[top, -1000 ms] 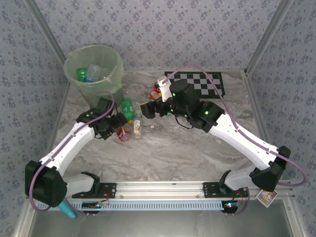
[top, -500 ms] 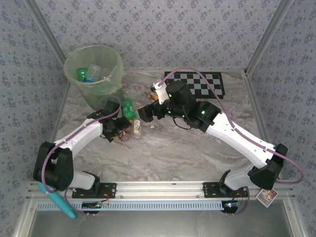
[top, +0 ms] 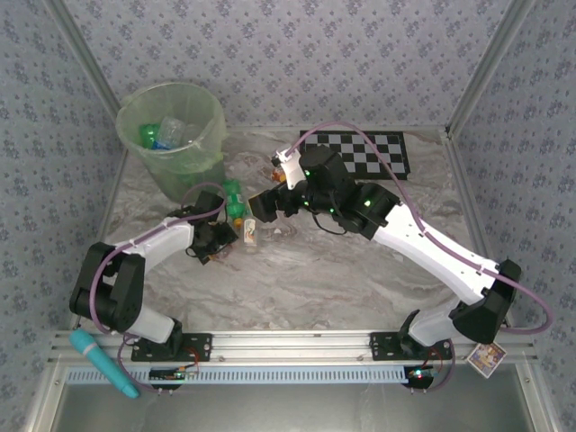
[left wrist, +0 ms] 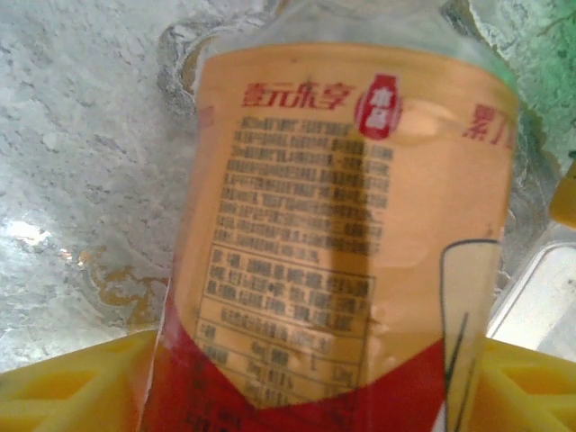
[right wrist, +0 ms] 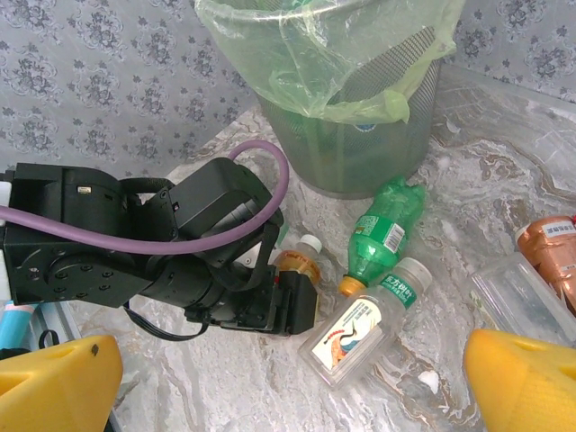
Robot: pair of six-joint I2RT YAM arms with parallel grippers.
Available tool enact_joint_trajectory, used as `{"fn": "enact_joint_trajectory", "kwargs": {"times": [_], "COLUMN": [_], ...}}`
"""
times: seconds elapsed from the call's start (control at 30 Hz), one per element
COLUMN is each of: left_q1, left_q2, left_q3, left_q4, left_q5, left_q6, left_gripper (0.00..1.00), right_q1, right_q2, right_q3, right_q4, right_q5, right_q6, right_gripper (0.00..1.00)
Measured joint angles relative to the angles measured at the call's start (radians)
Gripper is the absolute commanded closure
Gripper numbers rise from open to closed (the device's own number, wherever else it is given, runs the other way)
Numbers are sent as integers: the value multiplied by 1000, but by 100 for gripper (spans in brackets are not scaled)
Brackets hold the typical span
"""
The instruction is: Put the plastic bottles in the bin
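Overhead, the left gripper (top: 220, 243) sits low on the worktop (top: 360, 288), near the bin (top: 180, 166). Left wrist: its fingers (left wrist: 54, 396) are closing on an orange bottle (left wrist: 351, 252), probably light, slick and crushable, best held mid-body. Right wrist: the right gripper (right wrist: 288, 369), fingers apart, faces a green bottle (right wrist: 382, 225) beside the bin.

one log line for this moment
left gripper: closing on orange-label bottle | right gripper: open, empty | bin: some bottles inside

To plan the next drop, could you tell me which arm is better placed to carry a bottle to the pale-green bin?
Left. The left gripper is closing on the orange-labelled clear plastic bottle, and the translucent pale-green plastic bin stands at far left; the right gripper hangs open and empty.
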Motion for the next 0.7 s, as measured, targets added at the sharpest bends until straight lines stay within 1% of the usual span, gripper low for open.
{"fn": "enact_joint_trajectory", "kwargs": {"times": [0.07, 0.3, 0.57, 0.7], "left_q1": [0, 0, -3, -23], "left_q2": [0, -40, -206, -304], "left_q3": [0, 0, 0, 13], "left_q4": [3, -12, -81, -122], "left_q5": [0, 0, 0, 4], "left_q6": [7, 25, 73, 121], "left_gripper": [38, 38, 38, 37], "right_q1": [0, 0, 0, 0], "right_q2": [1, 2, 21, 43], "right_q3": [3, 13, 33, 56], "right_q4": [-4, -7, -7, -6], "right_q5": [0, 0, 0, -5], "right_q6": [0, -1, -1, -1], "right_gripper": [0, 0, 0, 0]}}
